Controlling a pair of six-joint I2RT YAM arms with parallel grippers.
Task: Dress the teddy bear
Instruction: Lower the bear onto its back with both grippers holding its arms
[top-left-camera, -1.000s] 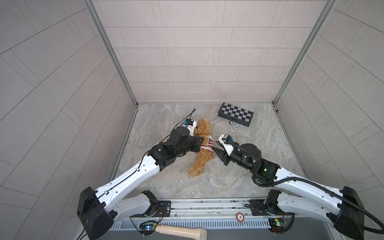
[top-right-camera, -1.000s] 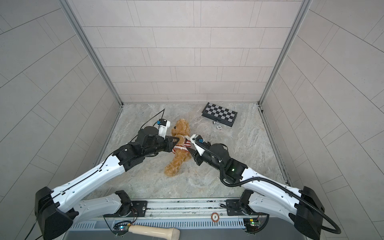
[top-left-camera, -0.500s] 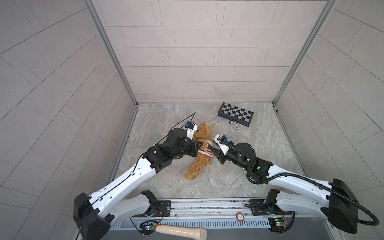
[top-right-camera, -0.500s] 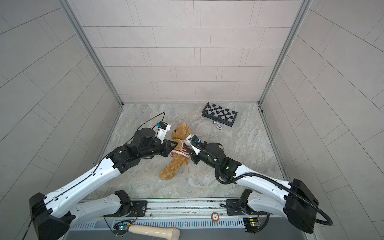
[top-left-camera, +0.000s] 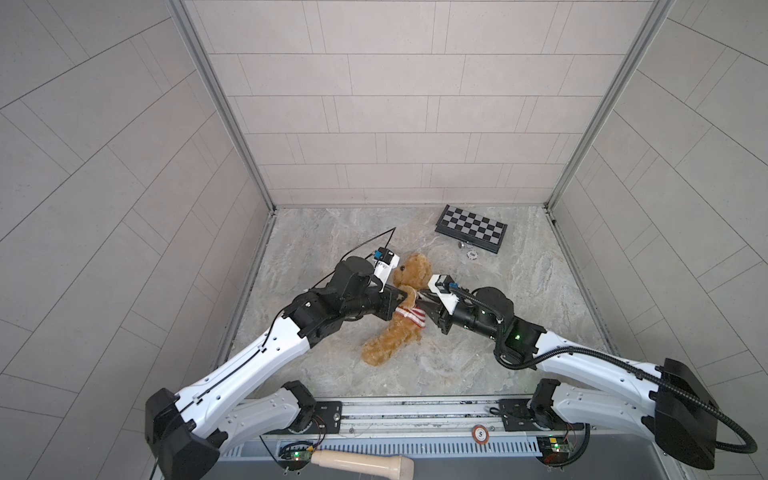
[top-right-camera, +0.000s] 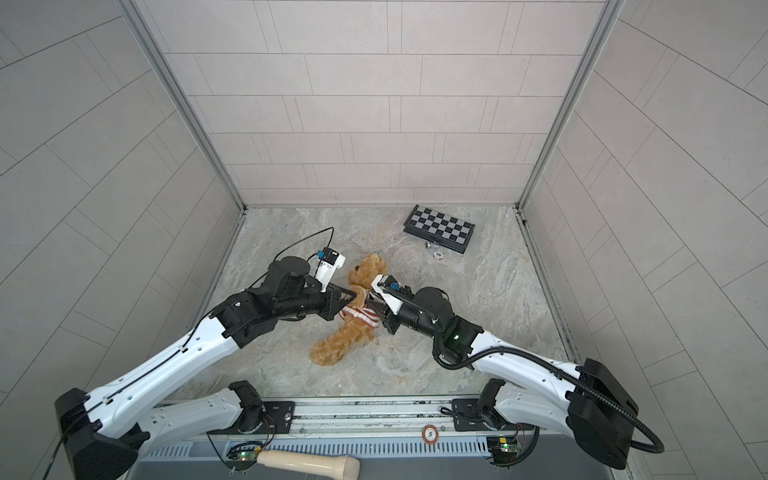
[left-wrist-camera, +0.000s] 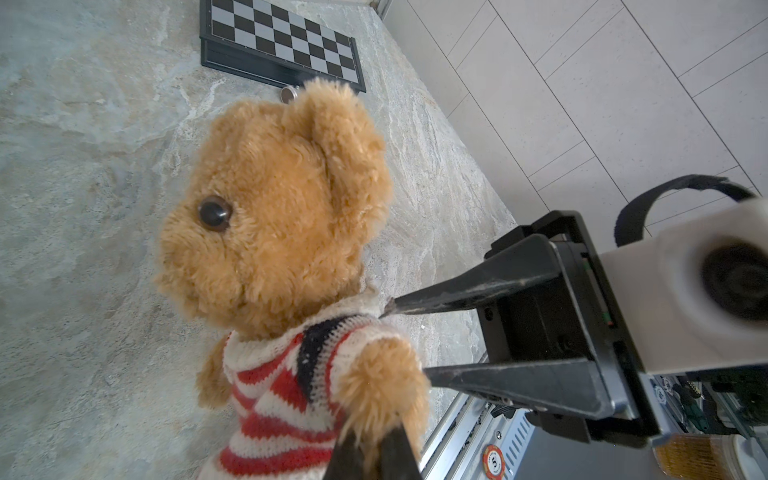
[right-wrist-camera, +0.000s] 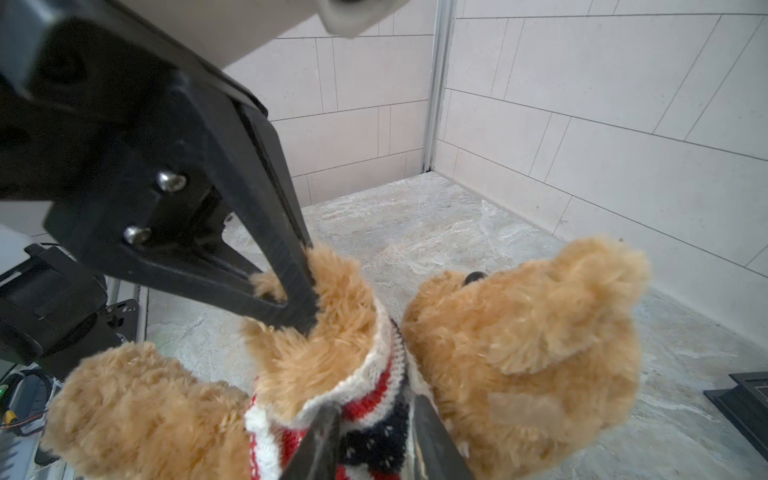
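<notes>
In both top views the teddy bear (top-left-camera: 395, 338) (top-right-camera: 349, 336) lies along the marble surface (top-left-camera: 478, 365), head toward the back wall. Its striped sweater (top-left-camera: 409, 314) sits bunched high on the chest. The left claw (top-left-camera: 402, 297) and right claw (top-left-camera: 423, 305) meet at its shoulders from either side.

The left wrist view shows the left claw (left-wrist-camera: 370, 453) closed on the bear's paw, which pokes out of a sleeve. The right claw (left-wrist-camera: 409, 338) stands part open, one tip on the collar, the other beside that paw.

In the right wrist view the right claw (right-wrist-camera: 374, 436) sits astride the navy knit; whether it bites yet is hard to say.

To do this well, it should pinch knit only, not fur. Then it can draw the hem toward the legs while the left claw anchors the paw gently, so the sleeve does not slip off.
</notes>
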